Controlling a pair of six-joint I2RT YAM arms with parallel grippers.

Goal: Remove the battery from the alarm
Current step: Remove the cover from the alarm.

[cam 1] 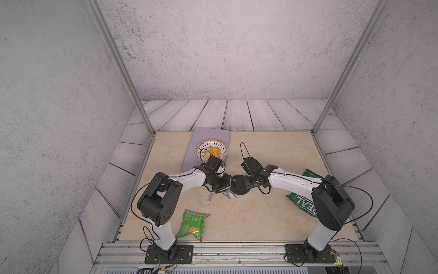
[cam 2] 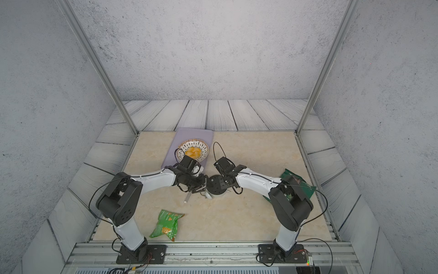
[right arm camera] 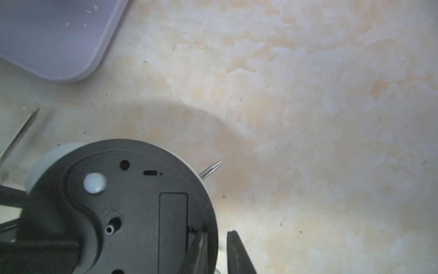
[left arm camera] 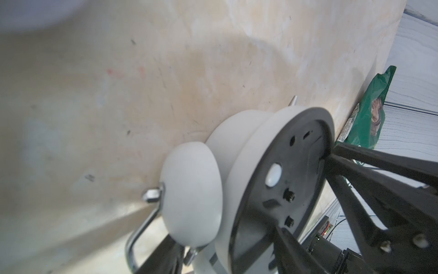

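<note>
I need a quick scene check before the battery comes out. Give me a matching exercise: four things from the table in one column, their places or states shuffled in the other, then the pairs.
Things:
1. alarm
2. bowl
3. light green bag
4. screwdriver

Places or states:
A. lying flat on the table beside the alarm
B. on the lilac board, holding yellow pieces
C. face down, black back up
D. alone near the table's front edge

Pairs: 1-C, 2-B, 3-D, 4-A
</note>
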